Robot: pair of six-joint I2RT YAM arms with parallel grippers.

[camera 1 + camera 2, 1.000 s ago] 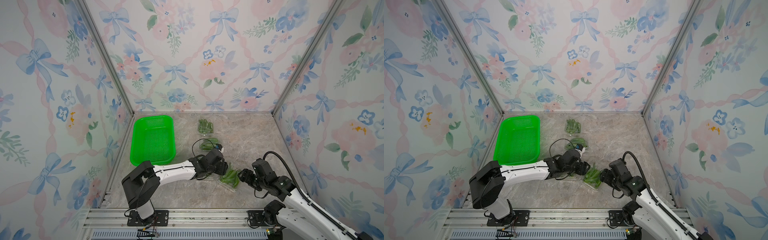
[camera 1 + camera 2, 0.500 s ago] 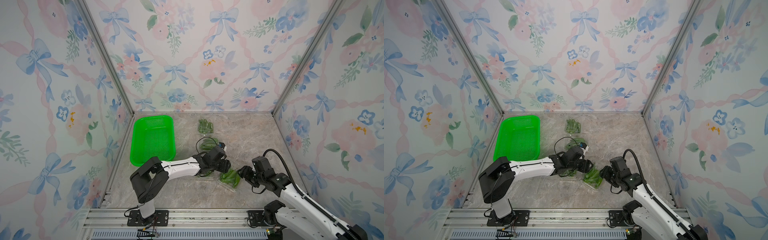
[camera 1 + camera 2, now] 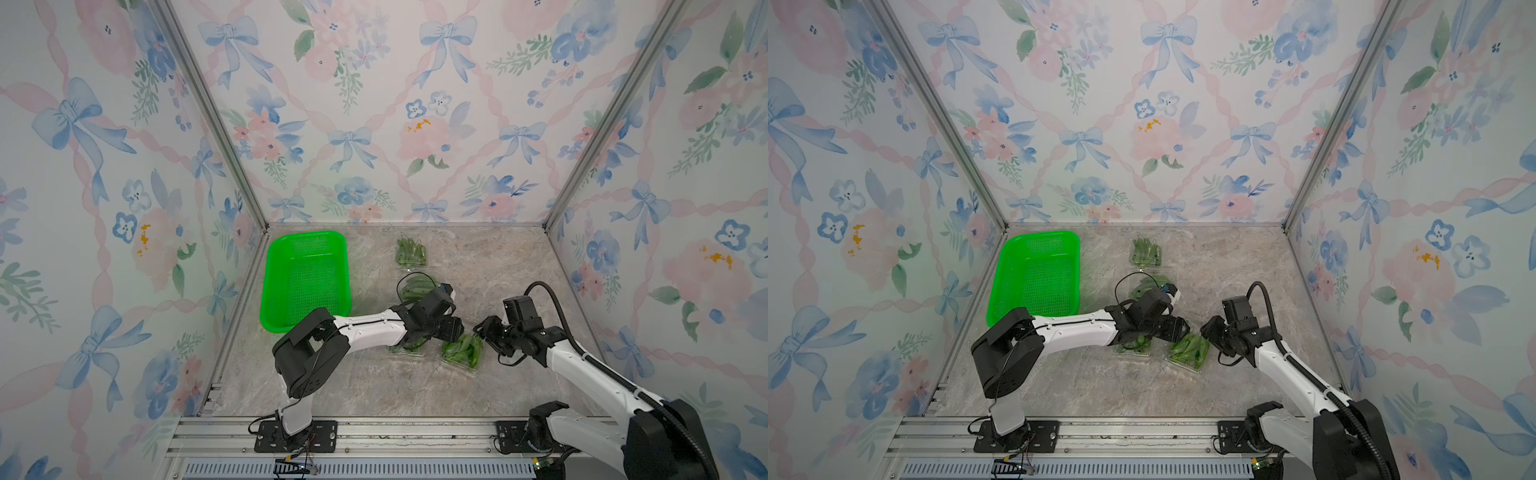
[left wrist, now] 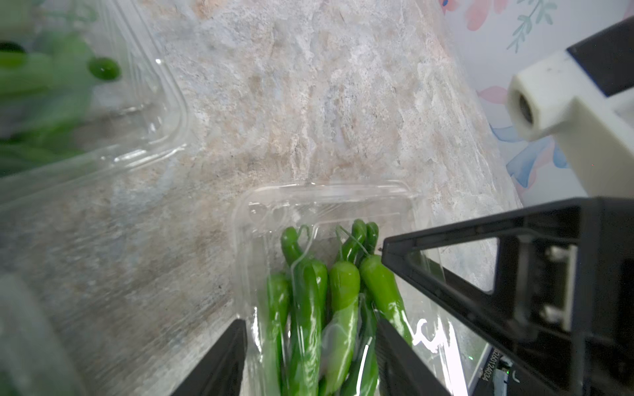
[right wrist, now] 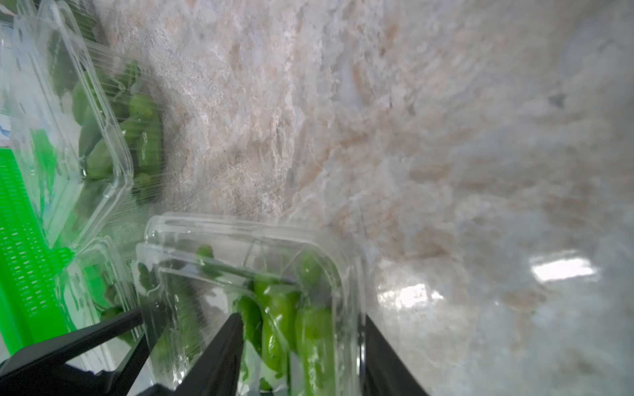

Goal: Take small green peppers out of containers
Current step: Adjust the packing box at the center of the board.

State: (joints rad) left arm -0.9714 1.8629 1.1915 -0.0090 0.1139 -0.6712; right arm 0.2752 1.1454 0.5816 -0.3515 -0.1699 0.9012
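While glare hides any clamping, left gripper and right gripper each straddle, jaws apart, one container; small green peppers lie between those jaws; sticker digits blur.

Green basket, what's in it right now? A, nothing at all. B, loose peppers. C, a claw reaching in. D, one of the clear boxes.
A: in both top views the basket shows only its bare mesh floor, and the peppers all lie outside it.
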